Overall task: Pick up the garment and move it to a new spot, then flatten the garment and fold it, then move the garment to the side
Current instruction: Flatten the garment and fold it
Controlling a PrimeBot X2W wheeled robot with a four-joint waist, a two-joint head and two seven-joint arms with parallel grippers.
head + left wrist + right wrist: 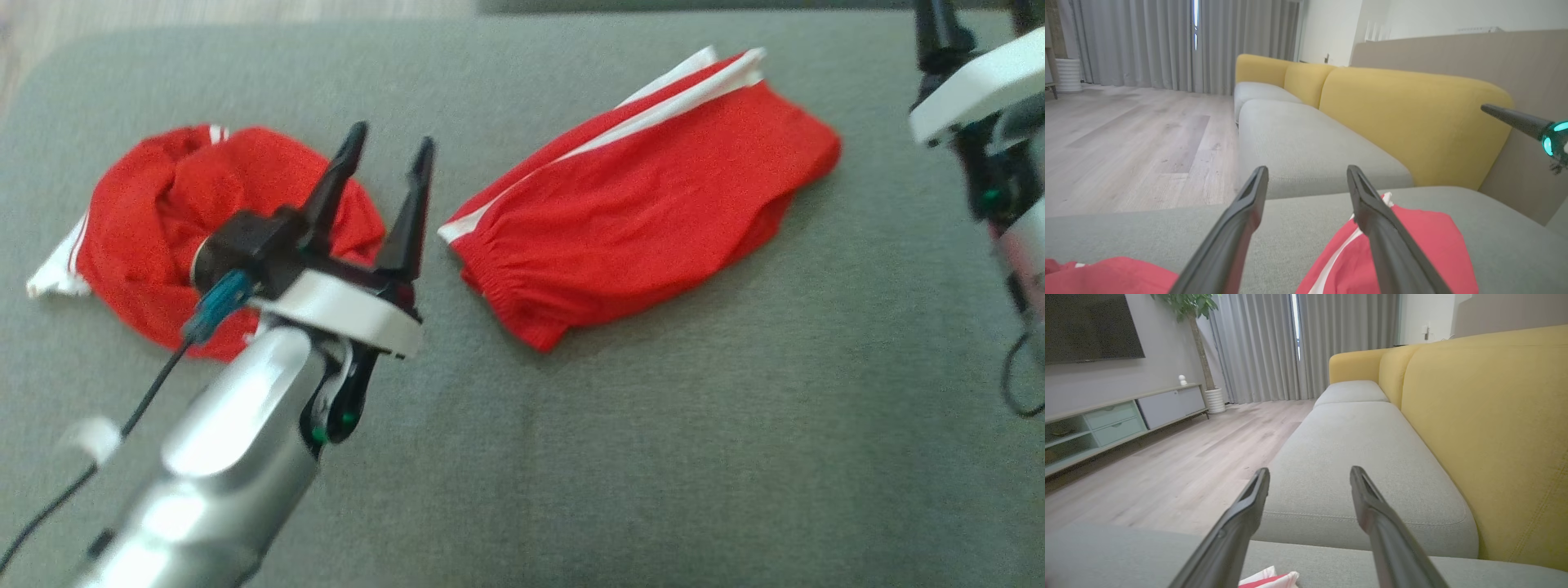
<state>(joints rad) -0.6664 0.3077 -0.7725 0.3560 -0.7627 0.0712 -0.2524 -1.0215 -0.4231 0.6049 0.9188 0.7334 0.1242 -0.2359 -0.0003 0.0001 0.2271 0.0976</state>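
- On the grey fabric sofa seat (653, 425), near the middle of the head view, lie the folded red shorts with white side stripes (645, 204), flat, with the elastic waistband at the lower left.
- A narrow gap to their left sits a crumpled red garment with white trim (155, 220); its near edge is hidden behind the left arm's black wrist.
- The left gripper (391, 139) hovers between the two cloths, its long dark fingers spread with nothing between them. In its wrist view one finger overlaps the shorts; contact cannot be judged.
- The right gripper (1309, 473) is likewise spread and empty in its own wrist view. In the head view it is blurred at the upper right, fingertips cut off by the top edge.
- A scrap of red-and-white cloth (1269, 580) is cropped by the right wrist view's bottom edge; too little shows to tell which garment it is.
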